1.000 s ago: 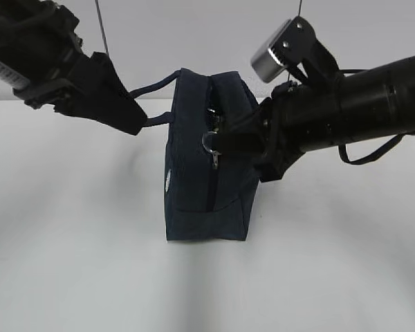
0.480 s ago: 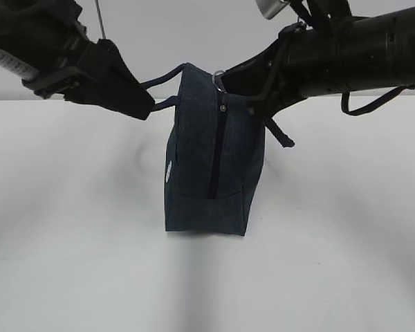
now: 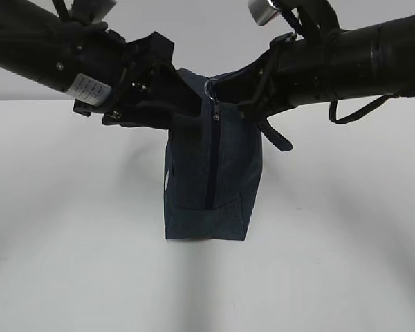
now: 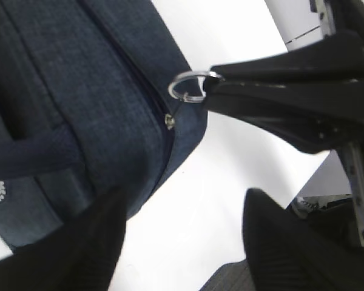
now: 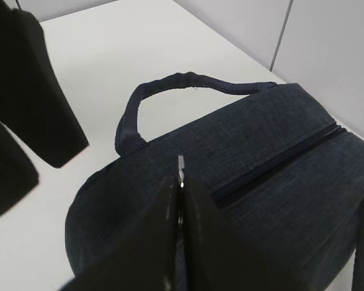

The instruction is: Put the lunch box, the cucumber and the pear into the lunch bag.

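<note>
A navy lunch bag (image 3: 211, 166) stands upright on a white desk (image 3: 90, 263), its zipper shut, as the right hand (image 4: 215, 82) pinches the metal ring pull (image 4: 187, 86) and the left hand (image 4: 182, 242), fingers spread apart, hovers beside the bag, seemingly to steady it.

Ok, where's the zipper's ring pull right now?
The ring pull is at the top end of the lunch bag, centre of the exterior view, pinched in the right gripper; the left gripper is close on the bag's other side.
</note>
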